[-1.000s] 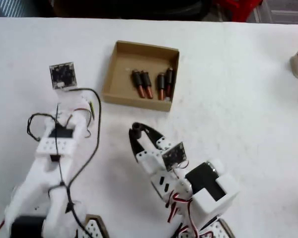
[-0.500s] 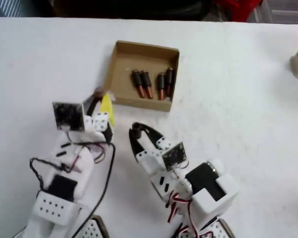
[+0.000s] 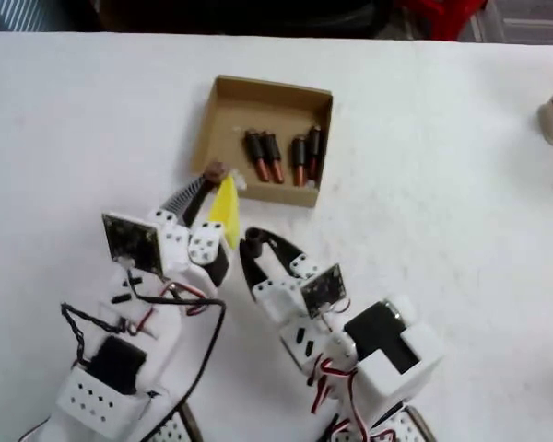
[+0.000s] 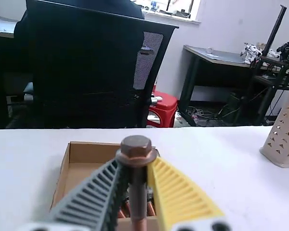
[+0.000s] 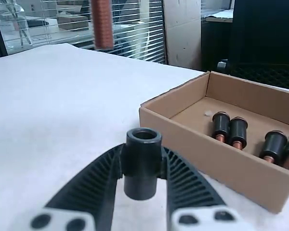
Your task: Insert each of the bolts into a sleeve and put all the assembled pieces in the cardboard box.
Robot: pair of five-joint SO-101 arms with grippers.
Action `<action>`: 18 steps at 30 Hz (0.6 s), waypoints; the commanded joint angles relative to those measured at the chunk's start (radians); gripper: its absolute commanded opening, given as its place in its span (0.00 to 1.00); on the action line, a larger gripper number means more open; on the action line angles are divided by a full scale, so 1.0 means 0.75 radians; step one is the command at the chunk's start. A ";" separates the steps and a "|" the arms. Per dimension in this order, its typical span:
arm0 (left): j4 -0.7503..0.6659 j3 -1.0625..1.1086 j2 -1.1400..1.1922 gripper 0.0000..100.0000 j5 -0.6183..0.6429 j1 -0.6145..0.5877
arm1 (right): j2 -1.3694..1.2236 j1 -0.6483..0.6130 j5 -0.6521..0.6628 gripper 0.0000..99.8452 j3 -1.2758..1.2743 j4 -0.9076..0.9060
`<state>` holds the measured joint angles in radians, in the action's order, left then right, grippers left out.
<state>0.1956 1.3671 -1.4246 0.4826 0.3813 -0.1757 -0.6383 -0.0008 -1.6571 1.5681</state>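
My left tool point(image 3: 215, 177) grips the bolt point(image 4: 136, 147) upright. My right tool point(image 3: 252, 243) clamps the sleeve point(image 5: 143, 159), bore up. The bolt hangs higher, offset toward the box point(image 3: 223, 177).

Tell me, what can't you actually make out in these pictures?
- Left wrist view: the bolt has its lower end cut off by the edge; the left pincer hides much of the cardboard box.
- Right wrist view: the bolt's head is cut off by the edge; the sleeve has a bore too dark to see into.
- High view: the assembled pieces are too small to judge their fit.
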 commanded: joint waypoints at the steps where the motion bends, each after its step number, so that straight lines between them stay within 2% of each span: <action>1: -0.043 -0.151 0.157 0.02 -0.002 0.019 | 0.044 -0.007 -0.002 0.02 -0.006 0.001; 9: -0.317 -0.065 0.294 0.02 0.006 0.024 | 0.044 -0.007 -0.002 0.02 -0.006 0.001; 14: -0.323 0.016 0.294 0.02 0.006 0.024 | 0.044 -0.007 -0.002 0.02 -0.004 0.003; 18: -0.315 0.043 0.294 0.02 0.004 0.095 | 0.044 -0.007 -0.002 0.02 0.016 -0.001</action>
<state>-0.0054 1.4101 -1.2083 0.4826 0.4058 -0.1757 -0.6383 -0.0008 -1.6556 1.5681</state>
